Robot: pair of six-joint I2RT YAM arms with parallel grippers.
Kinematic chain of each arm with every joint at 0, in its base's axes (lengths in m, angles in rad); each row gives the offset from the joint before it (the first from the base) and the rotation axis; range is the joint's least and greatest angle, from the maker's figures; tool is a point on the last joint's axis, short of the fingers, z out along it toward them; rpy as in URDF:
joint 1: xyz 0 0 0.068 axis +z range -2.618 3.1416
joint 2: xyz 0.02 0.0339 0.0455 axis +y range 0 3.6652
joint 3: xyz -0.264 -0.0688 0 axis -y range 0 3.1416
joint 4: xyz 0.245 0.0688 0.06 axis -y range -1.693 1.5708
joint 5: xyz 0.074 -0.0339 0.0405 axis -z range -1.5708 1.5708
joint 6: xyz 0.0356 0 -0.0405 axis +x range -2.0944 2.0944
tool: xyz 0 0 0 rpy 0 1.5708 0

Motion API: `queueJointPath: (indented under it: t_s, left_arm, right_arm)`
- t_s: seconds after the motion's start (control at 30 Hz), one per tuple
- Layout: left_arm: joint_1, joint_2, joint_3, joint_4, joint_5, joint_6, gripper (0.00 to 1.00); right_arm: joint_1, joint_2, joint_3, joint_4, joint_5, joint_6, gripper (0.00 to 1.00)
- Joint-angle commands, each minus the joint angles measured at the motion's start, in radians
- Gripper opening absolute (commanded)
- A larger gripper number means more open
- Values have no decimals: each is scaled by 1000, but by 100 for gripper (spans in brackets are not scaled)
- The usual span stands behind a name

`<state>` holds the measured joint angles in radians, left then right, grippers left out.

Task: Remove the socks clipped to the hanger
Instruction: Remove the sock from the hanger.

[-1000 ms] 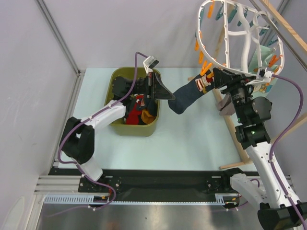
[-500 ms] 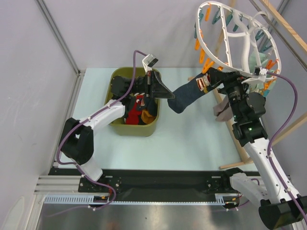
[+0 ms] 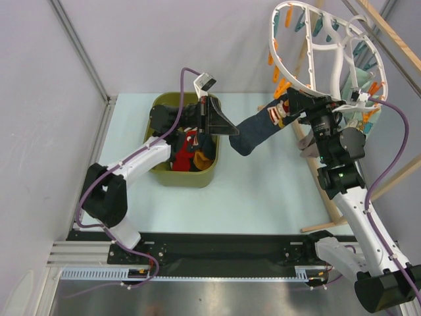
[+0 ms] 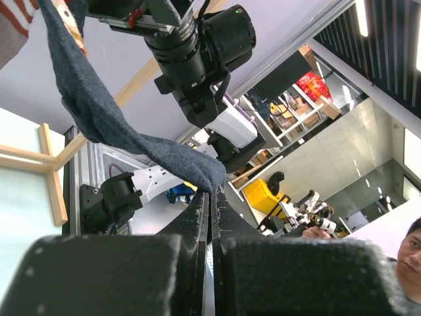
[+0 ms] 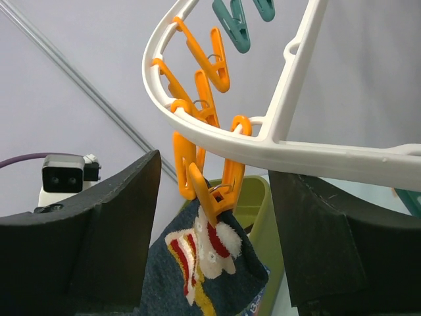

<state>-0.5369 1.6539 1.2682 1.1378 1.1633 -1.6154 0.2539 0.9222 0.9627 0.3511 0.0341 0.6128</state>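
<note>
Olive-green plastic tub [image 3: 184, 179] sits at the left of the table, with a red sock [image 3: 189, 140] and a mustard sock [image 3: 202, 158] lying inside it. Just past the tub's right rim, my left gripper [image 3: 229, 131] has its fingers pressed together, pinching the toe end of a dark blue sock [image 3: 256, 131]. The sock stretches up and to the right in mid-air, slack, with a bend along its length. Its cuff, printed with a small white, red and yellow animal, is bitten by an orange peg [image 5: 210, 191] dangling from the white hanger [image 3: 329, 46]. My right gripper [image 5: 212, 174] is raised to that peg, fingers spread wide on either side of it and apart from it. Behind the hanger, at the far right, stands a light wooden rack [image 3: 395, 46].

I judge the sock to be light, soft and stretchy; it will give before it slips free, and the hanger may swing with the pull. The toe pinch looks secure. The better second hold is the peg's upper arms, squeezed to release the cuff.
</note>
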Motion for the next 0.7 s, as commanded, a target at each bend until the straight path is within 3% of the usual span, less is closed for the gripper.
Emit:
queueJointPath:
  t_s: [0.0, 0.17, 0.33, 0.4, 0.47, 0.53, 0.67]
  left_arm:
    - [-8, -51, 43, 42, 1, -11, 0]
    - [-11, -54, 43, 42, 1, -14, 0]
    - [-14, -54, 51, 39, 1, -14, 0]
    - [-18, -52, 54, 37, 1, -14, 0]
    - [-21, -52, 59, 36, 1, -14, 0]
    - [-24, -52, 59, 34, 1, -14, 0]
    - [-25, -52, 57, 33, 1, -11, 0]
  right_arm:
    - [-4, 6, -1, 92, -25, -8, 70]
    - [-15, 9, -16, 141, -77, -4, 66]
    - [-18, 12, -16, 167, -95, -5, 55]
    - [-18, 12, -18, 166, -94, -4, 55]
    - [-19, 13, -15, 161, -92, -2, 63]
    - [-19, 12, -13, 158, -91, 1, 59]
    - [-18, 0, -25, 166, -85, 5, 41]
